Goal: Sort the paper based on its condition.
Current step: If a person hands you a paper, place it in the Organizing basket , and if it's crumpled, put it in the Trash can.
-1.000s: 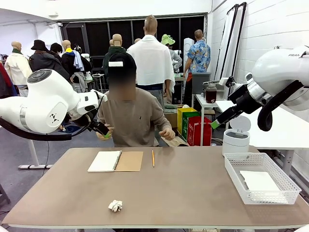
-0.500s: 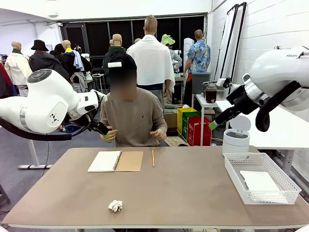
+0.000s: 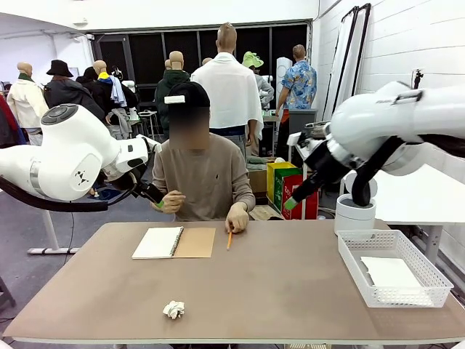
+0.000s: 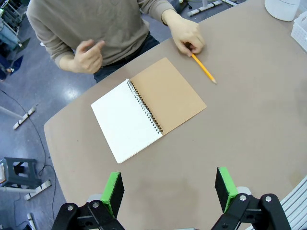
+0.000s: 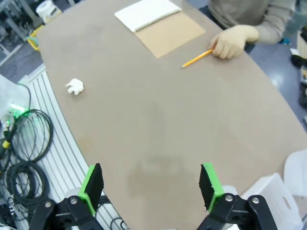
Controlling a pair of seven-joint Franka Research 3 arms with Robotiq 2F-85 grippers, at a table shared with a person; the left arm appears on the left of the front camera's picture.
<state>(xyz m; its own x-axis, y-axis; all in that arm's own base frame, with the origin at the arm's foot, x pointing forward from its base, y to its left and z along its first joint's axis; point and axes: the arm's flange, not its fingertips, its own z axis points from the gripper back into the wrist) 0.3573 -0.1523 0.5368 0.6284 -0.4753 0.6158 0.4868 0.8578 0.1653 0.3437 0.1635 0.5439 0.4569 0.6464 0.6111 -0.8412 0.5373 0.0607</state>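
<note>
One crumpled paper wad (image 3: 174,310); flat sheet (image 3: 390,273)

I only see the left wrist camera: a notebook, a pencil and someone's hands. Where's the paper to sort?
Observer: A small crumpled white paper ball lies near the robot's edge of the brown table, apart from everything.
Operator: Any flat paper?
Observer: Yes, a flat white sheet lies inside the white plastic mesh basket at the table's right end.
Operator: Is the other arm holding something?
Observer: No, the right gripper hangs above the table, fingers open and empty.
</note>
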